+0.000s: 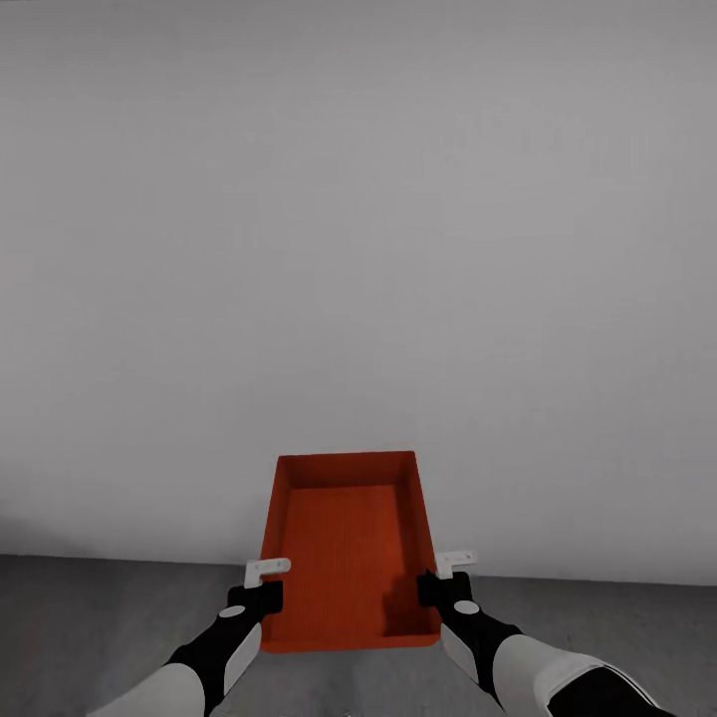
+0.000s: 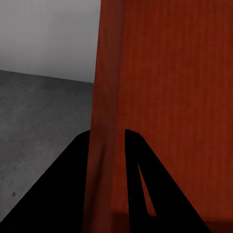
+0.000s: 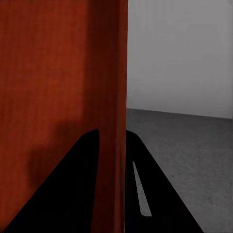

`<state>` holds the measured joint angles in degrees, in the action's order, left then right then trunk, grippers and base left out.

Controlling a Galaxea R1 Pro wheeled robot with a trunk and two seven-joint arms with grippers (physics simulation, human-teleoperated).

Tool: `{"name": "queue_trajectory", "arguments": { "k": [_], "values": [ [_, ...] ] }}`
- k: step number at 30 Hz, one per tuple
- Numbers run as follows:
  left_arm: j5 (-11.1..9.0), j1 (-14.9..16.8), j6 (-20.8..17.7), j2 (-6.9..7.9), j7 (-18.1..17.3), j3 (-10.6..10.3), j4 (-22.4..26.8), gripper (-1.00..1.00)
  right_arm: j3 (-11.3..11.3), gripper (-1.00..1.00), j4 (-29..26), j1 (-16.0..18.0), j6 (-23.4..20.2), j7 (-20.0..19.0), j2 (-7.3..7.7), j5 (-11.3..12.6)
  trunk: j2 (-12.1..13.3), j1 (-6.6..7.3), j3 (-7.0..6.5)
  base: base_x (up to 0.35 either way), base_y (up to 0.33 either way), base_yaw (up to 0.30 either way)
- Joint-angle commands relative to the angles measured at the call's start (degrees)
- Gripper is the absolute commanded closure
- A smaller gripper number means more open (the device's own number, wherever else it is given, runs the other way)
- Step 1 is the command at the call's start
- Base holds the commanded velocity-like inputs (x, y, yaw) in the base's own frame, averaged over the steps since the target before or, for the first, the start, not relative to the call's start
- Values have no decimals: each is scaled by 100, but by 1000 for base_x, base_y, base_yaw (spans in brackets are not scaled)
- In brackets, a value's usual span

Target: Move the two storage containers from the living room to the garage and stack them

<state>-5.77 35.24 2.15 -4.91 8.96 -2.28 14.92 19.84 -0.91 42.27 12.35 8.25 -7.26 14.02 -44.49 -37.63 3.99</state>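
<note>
The underside of the orange-red rectangular plastic storage container [image 1: 347, 548] is hidden, so the head view does not settle whether it rests on the dark grey speckled concrete floor [image 1: 100, 617] or hangs above it. One container shows. Its long axis runs away from the robot toward the plain white-grey wall [image 1: 358, 219], open side up. The left gripper [image 1: 261, 596] pinches its left long wall, the right gripper [image 1: 438, 588] its right long wall, each with one finger inside and one outside.
</note>
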Motion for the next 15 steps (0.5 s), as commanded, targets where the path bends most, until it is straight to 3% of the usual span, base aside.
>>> {"name": "queue_trajectory", "arguments": {
  "k": [1, 15],
  "values": [
    [-65, 1, 23, 67, 176, 8, -23, 100, -209, 100, -15, 9, 172, 19, -4, -22, -9, -1, 19, 0, 0, 0],
    [-81, 1, 14, 52, 167, 8, -7, 100, -215, 100, -16, 9, 172, 19, -4, -22, -9, -1, 148, 0, 0, 0]
  ]
}}
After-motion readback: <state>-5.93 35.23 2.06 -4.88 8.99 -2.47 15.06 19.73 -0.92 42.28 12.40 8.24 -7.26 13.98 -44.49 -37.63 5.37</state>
